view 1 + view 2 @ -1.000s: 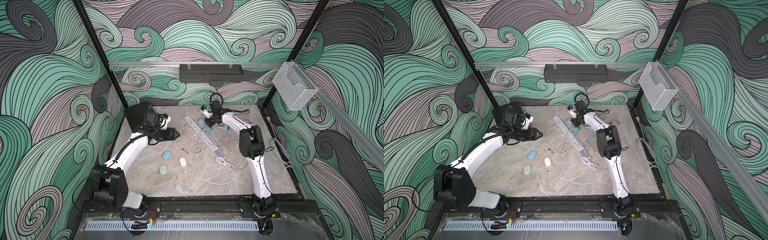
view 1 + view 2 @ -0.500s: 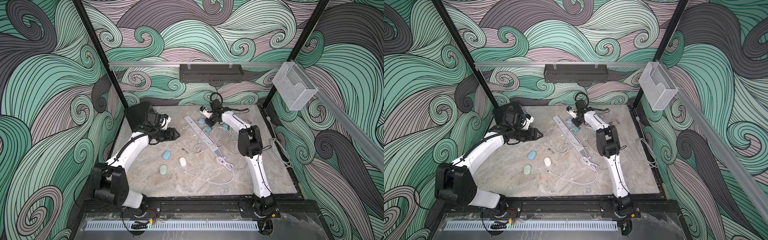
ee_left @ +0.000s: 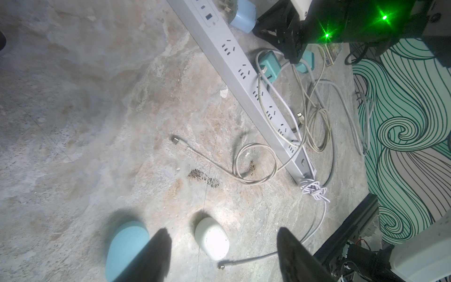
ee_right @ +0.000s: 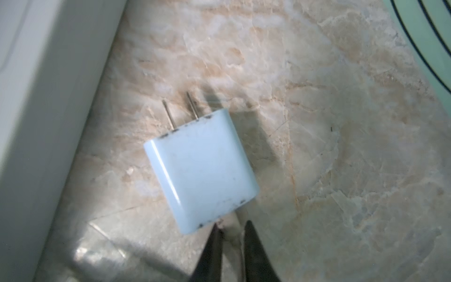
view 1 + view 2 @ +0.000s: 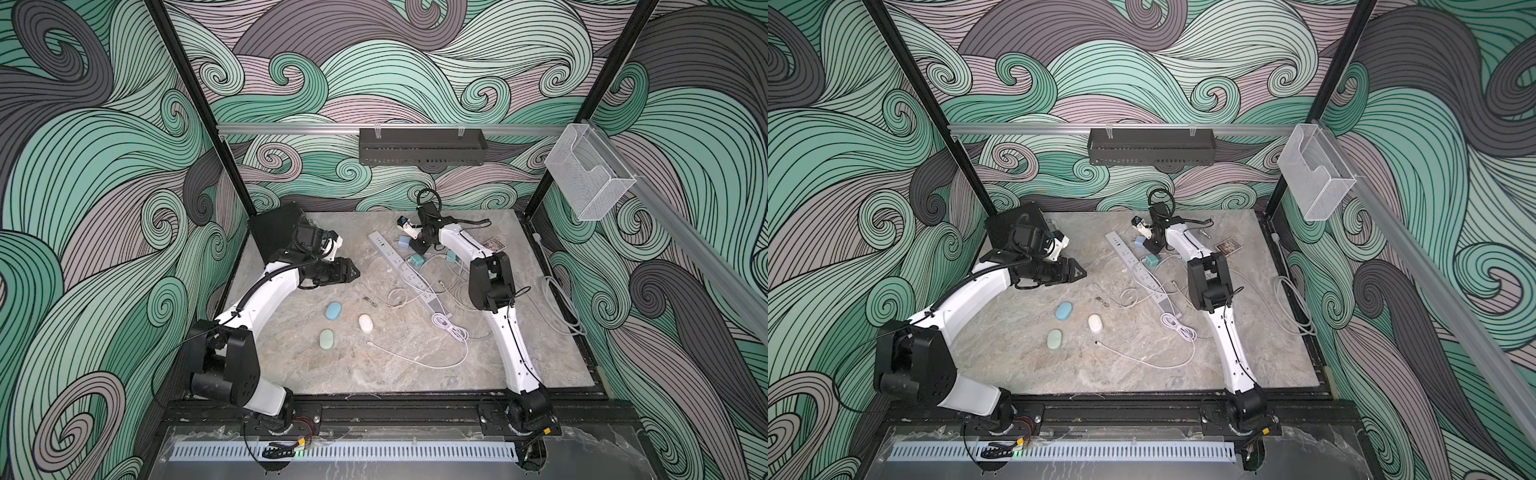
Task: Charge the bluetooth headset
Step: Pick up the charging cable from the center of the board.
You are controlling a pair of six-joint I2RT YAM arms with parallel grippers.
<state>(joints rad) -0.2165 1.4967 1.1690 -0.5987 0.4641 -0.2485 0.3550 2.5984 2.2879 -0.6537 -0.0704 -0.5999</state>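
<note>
Three pebble-shaped headset cases lie left of centre in both top views: blue (image 5: 333, 310), white (image 5: 365, 323) and green (image 5: 327, 339). My left gripper (image 5: 347, 272) hovers open over the table behind them; its wrist view shows the blue case (image 3: 127, 246) and white case (image 3: 211, 240) past its fingers. At the back, beside the grey power strip (image 5: 399, 266), my right gripper (image 4: 232, 224) is nearly shut at the edge of a light blue charger (image 4: 202, 171). The charger lies flat with its two prongs pointing at the strip (image 4: 36, 122).
Teal chargers (image 5: 415, 262) and tangled white cables (image 5: 451, 330) lie around the strip. A loose cable (image 5: 415, 361) runs across the front. A black box (image 5: 276, 232) stands back left, a card (image 5: 493, 244) back right, and a grey cord (image 5: 561, 307) along the right edge.
My right gripper's fingers have drawn together beside the light blue charger. The left arm has hardly moved.
</note>
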